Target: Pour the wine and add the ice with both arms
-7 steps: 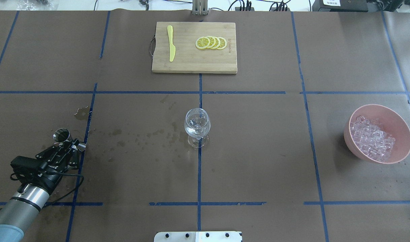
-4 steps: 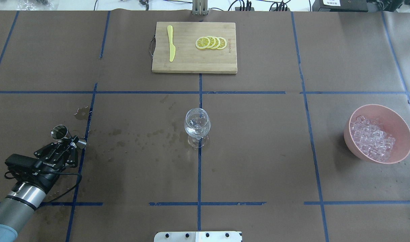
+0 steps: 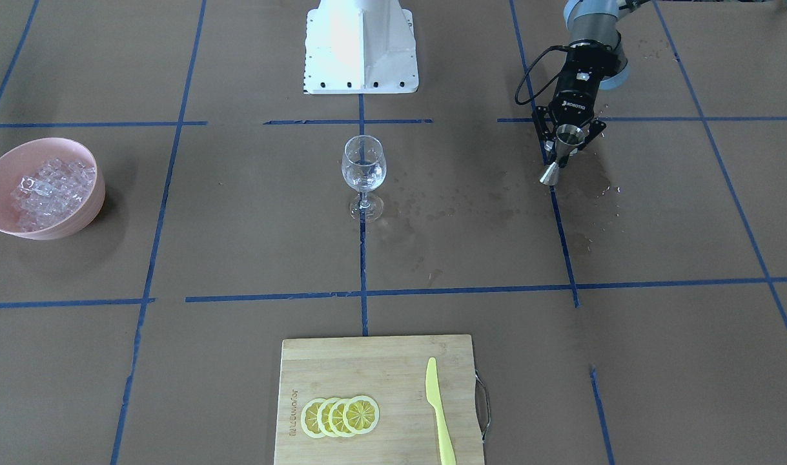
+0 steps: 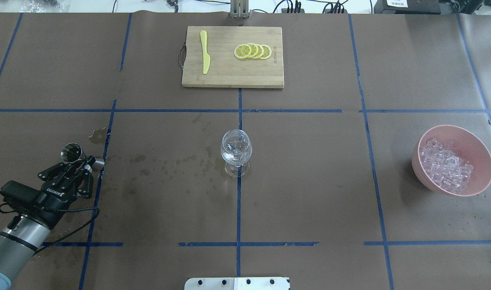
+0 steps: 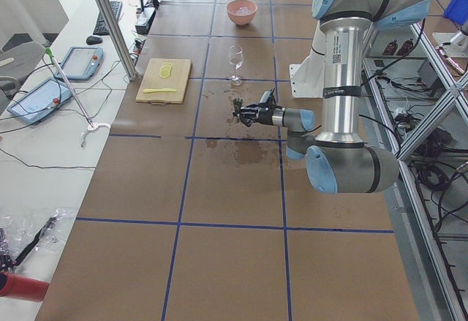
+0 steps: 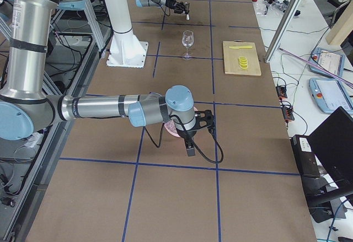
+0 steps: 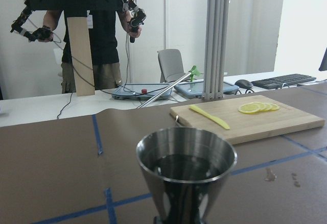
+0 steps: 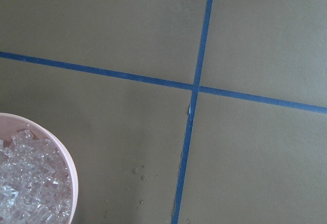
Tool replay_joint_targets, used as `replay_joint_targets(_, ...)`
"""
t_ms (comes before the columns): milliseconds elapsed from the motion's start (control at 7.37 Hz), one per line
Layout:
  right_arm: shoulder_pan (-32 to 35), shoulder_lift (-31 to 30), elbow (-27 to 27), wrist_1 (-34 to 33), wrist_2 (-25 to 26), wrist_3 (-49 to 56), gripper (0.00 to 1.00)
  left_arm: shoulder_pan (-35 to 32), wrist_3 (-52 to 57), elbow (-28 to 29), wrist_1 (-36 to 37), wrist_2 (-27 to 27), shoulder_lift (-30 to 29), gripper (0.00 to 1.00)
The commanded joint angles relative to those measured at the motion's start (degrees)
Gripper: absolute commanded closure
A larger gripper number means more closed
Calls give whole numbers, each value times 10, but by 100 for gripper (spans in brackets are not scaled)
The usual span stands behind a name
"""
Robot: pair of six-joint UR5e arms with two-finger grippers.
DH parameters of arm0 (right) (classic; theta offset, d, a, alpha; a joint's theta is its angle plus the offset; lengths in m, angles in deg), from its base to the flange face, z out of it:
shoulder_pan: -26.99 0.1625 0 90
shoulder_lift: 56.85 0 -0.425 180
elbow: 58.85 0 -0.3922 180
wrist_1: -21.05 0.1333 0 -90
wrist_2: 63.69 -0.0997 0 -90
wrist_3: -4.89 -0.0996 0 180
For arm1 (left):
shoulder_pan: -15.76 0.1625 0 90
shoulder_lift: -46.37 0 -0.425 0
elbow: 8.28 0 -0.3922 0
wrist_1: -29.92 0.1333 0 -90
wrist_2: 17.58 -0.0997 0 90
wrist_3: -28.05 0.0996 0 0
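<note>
The pouring half looks unfinished: the glass (image 4: 236, 151) stands at the middle of the worktop (image 4: 309, 181) with a little clear wine (image 3: 363, 178) in its bowl, and wet spots (image 4: 164, 163) dot the paper to its left. The left end effector (image 4: 85, 164), low at the left side, is clamped on the waist of a steel jigger (image 4: 71, 154), which seems to be on its way up (I can see liquid inside it). The ice step is left to do: the ice (image 4: 446, 167) lies heaped in the pink bowl (image 4: 477, 147) at the far right, and none is plainly visible in the glass. The right end effector (image 6: 193, 132) hangs close by that bowl, but whether its fingers are apart or together cannot be told. "ROBOTIQ" reads in white on the left end effector; lettering burned into the board (image 4: 233, 76) is too small to read.
</note>
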Motion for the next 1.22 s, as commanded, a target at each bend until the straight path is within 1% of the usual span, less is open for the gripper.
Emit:
replay_joint_targets(0,1,-1,1,0,0,0,0,-1,40,-15,1,2,-62,100)
replay_joint_targets(136,0,-1,1,0,0,0,0,0,43,-15,3,7,-82,100)
replay_joint_targets(271,1,-1,1,0,0,0,0,-2,81,-17,13,7,-114,100)
replay_joint_targets(407,1,-1,1,0,0,0,0,-6,116,-18,47,8,-133,100)
replay_joint_targets(543,0,-1,1,0,1,1,0,-17,119,-18,95,8,-164,100)
replay_joint_targets(679,0,0,1,0,1,1,0,-29,119,-19,162,12,-189,100)
replay_joint_targets(814,0,0,1,0,1,0,0,-37,119,-20,174,32,-198,100)
replay_joint_targets(950,1,0,1,0,1,0,0,-48,119,-22,222,52,-199,100)
replay_joint_targets(1086,0,0,1,0,1,0,0,-48,127,-37,267,54,-204,100)
